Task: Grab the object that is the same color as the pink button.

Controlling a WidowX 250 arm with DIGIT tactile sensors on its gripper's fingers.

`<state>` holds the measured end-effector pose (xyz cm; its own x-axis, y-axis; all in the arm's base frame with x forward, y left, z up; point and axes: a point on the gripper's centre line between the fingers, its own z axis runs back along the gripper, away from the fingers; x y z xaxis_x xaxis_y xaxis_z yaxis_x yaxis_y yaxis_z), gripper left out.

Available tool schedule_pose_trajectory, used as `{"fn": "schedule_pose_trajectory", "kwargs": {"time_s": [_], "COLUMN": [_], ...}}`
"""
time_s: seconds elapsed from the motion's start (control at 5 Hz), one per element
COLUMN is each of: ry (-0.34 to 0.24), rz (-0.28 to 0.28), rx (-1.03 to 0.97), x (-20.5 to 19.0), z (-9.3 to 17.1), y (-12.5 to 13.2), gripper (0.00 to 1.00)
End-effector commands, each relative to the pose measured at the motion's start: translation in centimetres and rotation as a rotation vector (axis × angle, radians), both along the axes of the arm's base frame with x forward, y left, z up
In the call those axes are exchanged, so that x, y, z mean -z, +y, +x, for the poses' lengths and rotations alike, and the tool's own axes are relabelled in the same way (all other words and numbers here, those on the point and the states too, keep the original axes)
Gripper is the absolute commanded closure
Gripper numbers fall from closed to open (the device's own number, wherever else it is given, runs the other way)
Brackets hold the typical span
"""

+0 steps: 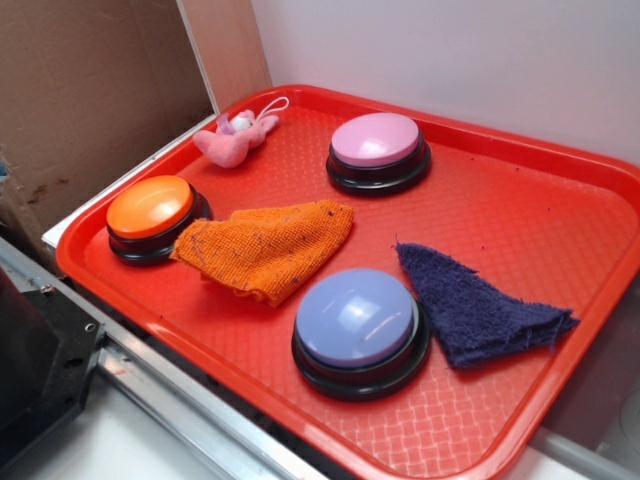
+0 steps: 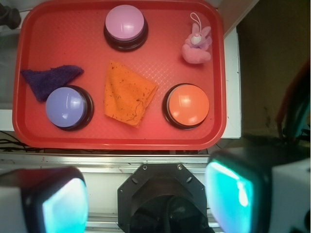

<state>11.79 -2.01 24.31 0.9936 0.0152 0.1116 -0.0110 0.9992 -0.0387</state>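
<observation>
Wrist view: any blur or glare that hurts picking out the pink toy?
Wrist view: gripper fingers are blurred with a cyan glow; the pink bunny and pink button look slightly washed out but distinct. Exterior view: sharper, soft highlights on the button domes.

Both views are bright and evenly lit, colours saturated. In the exterior view soft highlights sit on the domes of the lavender-blue button and the pink button, and short soft shadows fall beside each thing on the red tray. In the wrist view the claw pads at the lower edge are blurred and glow cyan; the right side is dim.
</observation>
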Motion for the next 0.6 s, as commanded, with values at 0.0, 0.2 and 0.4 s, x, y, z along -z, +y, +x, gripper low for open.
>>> {"fn": "schedule_pose_trajectory", "kwargs": {"time_s": [0.0,0.2,0.4], "ry": [0.000,-0.026,-0.061], "rz": [0.000,0.016,0.035], "rx": [0.000,-0.014,-0.075], "x": [0.0,-0.1,-0.9], "z": [0.0,1.9,4.8], "y": [0.0,1.6,3.4], "gripper": [0.00,0.00,0.00]}}
